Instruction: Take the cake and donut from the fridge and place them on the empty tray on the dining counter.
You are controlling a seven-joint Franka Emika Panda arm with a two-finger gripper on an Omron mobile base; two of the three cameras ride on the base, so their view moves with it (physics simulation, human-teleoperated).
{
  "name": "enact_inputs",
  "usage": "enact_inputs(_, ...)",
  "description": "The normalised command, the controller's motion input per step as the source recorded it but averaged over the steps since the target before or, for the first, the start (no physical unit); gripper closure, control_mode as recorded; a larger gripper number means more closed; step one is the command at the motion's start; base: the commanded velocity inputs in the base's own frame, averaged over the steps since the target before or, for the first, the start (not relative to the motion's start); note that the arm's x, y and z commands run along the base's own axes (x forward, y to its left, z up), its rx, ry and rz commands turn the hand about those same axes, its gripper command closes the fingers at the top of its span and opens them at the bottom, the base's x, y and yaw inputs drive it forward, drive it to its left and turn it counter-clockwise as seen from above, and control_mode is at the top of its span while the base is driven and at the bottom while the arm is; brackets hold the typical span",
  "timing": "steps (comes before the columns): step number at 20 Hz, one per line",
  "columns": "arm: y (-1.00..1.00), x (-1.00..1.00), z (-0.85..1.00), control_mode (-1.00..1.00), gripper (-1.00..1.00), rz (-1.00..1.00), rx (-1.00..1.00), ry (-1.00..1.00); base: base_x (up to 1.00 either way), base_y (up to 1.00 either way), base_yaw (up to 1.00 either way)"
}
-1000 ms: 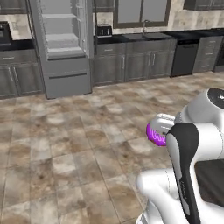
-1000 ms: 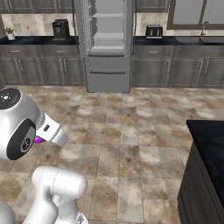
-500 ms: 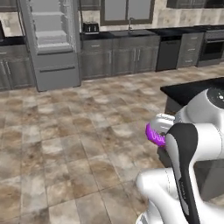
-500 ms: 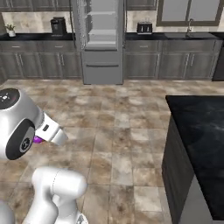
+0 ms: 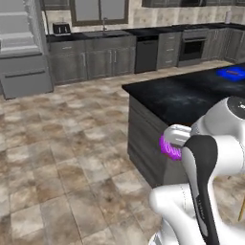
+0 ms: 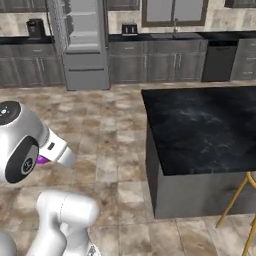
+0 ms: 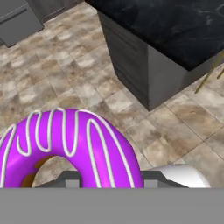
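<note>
The donut (image 7: 65, 146), purple-frosted with thin white icing lines, sits clamped in the gripper (image 5: 173, 143), whose fingers close on the ring from either side; in the left base view we see it as a purple arc tucked against the white hand. We carry it above the tiled floor (image 5: 62, 143), just off the near corner of the dining counter (image 5: 191, 93), with the fridge (image 6: 82, 42) well behind against the far wall. The blue tray (image 5: 231, 72) lies toward the far end of the counter, well apart from the donut.

We judge the step in hand to be the carry to the tray. To do it well, we would hold the grip unchanged, keep the hand level and raise the donut clear of the counter's edge before swinging across. The base should draw alongside the counter, nearer the tray, so that the arm need not overreach. The stool (image 6: 240, 200) beside the counter is one thing to steer clear of.
</note>
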Motion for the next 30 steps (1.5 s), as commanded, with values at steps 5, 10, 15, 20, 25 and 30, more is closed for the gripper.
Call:
enact_inputs(5, 0.00, 0.00, 0.00, 1.00, 1.00, 0.00, 0.00, 0.00, 0.13, -1.00, -0.47)
enact_inputs(10, 0.00, 0.00, 0.00, 1.00, 1.00, 0.00, 0.00, 0.00, 1.00, -1.00, 0.05)
enact_inputs(15, 0.00, 0.00, 0.00, 1.00, 1.00, 0.00, 0.00, 0.00, 0.70, -1.00, 0.14)
enact_inputs(20, 0.00, 0.00, 0.00, 1.00, 1.00, 0.00, 0.00, 0.00, -0.25, -1.00, 0.00)
enact_inputs(25, 0.00, 0.00, 0.00, 1.00, 1.00, 0.00, 0.00, 0.00, -0.97, -1.00, 0.00)
enact_inputs(30, 0.00, 0.00, 0.00, 1.00, 1.00, 0.00, 0.00, 0.00, -0.74, -1.00, 0.00)
